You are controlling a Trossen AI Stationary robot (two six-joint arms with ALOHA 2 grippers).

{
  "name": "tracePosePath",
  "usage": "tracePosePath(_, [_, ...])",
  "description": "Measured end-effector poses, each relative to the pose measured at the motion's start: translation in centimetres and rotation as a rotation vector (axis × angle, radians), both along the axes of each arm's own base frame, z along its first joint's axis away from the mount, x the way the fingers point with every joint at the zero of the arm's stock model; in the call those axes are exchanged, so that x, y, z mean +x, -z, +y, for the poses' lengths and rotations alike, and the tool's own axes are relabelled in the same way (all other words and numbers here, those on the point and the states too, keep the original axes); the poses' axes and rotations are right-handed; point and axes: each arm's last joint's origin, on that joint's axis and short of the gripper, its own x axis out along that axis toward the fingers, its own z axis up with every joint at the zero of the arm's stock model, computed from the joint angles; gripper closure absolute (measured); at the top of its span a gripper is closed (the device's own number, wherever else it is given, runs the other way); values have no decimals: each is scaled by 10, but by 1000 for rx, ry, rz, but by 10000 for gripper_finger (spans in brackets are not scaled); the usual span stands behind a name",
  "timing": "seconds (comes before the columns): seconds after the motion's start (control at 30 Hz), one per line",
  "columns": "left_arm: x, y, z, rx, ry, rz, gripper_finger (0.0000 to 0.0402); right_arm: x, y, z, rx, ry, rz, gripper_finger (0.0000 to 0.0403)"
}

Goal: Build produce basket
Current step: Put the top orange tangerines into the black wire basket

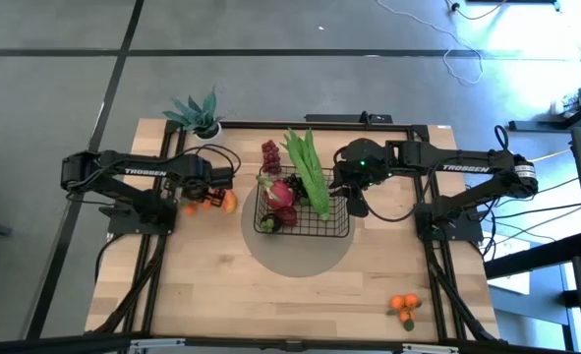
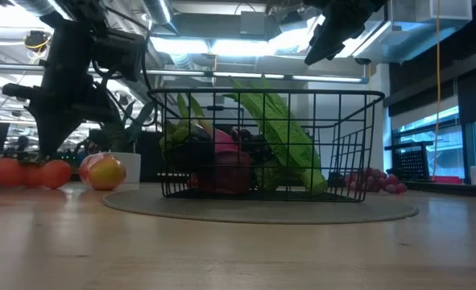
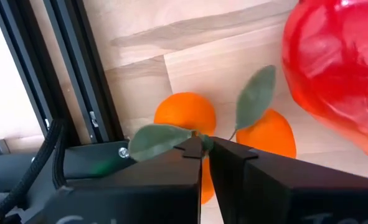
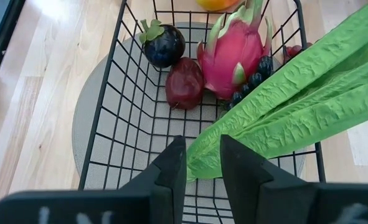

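On the worktop [image 1: 211, 295]: basket [image 1: 337, 230] at centre on a round grey mat [image 1: 300, 258]
Basket contents: dragon fruit [image 4: 235, 53], dark grapes [image 4: 253, 79], two dark fruits, long green pods [image 4: 308, 106]
Left gripper [image 3: 205, 146]: jaws pinching the leafy stem of the oranges [image 3: 187, 115], beside the mango [image 3: 339, 62], left of the basket
Right gripper [image 4: 202, 163]: above the basket's right side, jaws slightly apart, holding nothing
Outside: red grapes [image 1: 270, 155] behind the basket; more oranges [image 1: 404, 306] near the front right corner

I see a wooden table [image 1: 270, 295] carrying a round grey mat [image 1: 300, 258] at centre. Oranges [image 1: 404, 305] lie lower right, a potted plant [image 1: 200, 115] upper left.
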Motion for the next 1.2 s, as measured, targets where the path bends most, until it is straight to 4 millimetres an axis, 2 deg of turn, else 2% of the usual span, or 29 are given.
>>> tracePosePath(0.2, [3,-6,-5,7,37,5,399,0,0,0,0,0,0,318])
tracePosePath(0.43, [9,-42,-16,36,134,30,401,-3,-3,0,-1,0,-8,318])
tracePosePath(0.67, [18,-99,-32,64,257,-18,401,-14,-14,2,-6,-1,-50,318])
tracePosePath(0.9, [27,-170,-51,155,468,-242,401,-19,-20,3,-9,-2,-79,318])
tracePosePath(1.07, [57,-193,-60,252,615,-417,401,-19,-20,3,-9,-2,-80,318])
tracePosePath(1.2, [91,-194,-66,322,781,-514,401,-20,-21,3,-13,-6,-83,318])
